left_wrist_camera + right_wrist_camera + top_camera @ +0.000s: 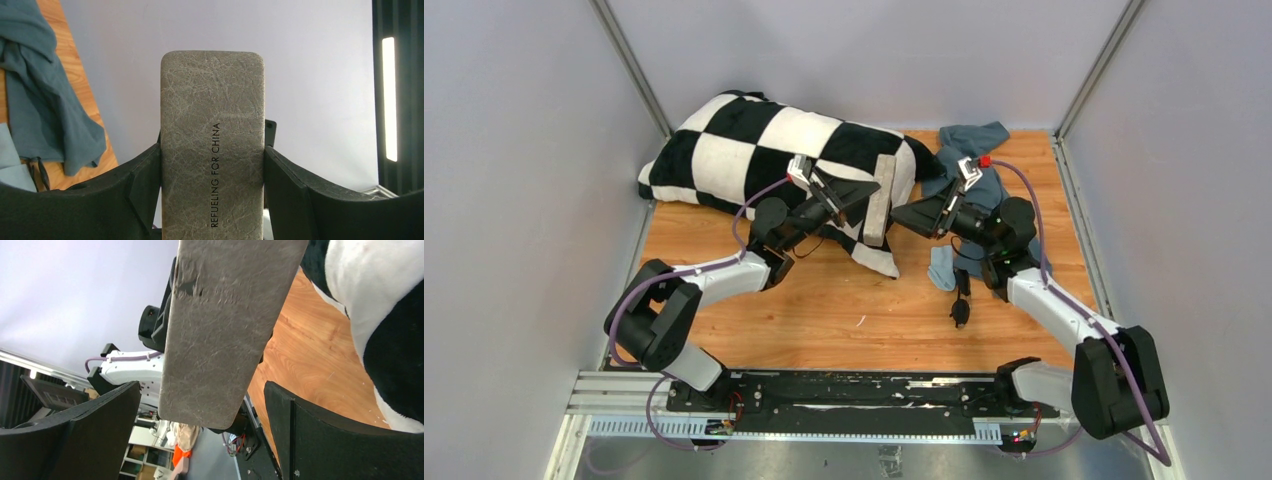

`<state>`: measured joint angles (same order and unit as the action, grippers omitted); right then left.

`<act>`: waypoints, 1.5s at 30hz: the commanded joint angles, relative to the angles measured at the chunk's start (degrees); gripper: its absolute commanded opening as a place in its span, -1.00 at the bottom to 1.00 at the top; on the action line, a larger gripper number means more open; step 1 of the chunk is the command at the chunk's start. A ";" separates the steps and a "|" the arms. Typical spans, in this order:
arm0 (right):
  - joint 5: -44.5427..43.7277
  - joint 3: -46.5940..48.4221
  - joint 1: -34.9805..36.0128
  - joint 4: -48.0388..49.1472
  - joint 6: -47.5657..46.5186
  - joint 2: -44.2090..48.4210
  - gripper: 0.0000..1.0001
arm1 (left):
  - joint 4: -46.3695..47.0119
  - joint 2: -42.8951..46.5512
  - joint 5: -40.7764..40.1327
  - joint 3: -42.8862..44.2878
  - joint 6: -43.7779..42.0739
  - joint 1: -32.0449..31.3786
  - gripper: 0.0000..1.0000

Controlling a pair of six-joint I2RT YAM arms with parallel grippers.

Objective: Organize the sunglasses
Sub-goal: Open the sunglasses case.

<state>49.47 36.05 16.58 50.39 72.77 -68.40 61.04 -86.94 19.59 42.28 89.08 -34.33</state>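
One pair of sunglasses point(961, 305): lies on table point(824, 320) behind and below right pincer point(902, 216), beside its forearm, long axis toward the bases. Nearer right than left. Right pincer: gapes wide, empty, faces grey case point(884, 200). Left pincer point(864, 200): clamps that case upright. Probably calls for reaching back.
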 commanded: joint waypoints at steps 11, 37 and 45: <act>-3.96 2.77 6.22 -7.81 -9.61 0.68 1.00 | 3.44 1.15 -2.77 -1.43 2.28 -0.35 -1.00; -3.33 1.76 8.38 6.63 -0.58 -4.83 -1.00 | 4.42 2.40 -0.45 -3.37 0.78 -0.22 0.62; -1.04 3.09 8.37 3.31 -2.81 -3.97 -1.00 | 1.80 2.18 2.41 -2.04 -1.36 -0.22 0.75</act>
<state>46.39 37.65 24.23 53.17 72.07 -74.02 63.61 -85.76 19.73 39.29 89.56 -34.33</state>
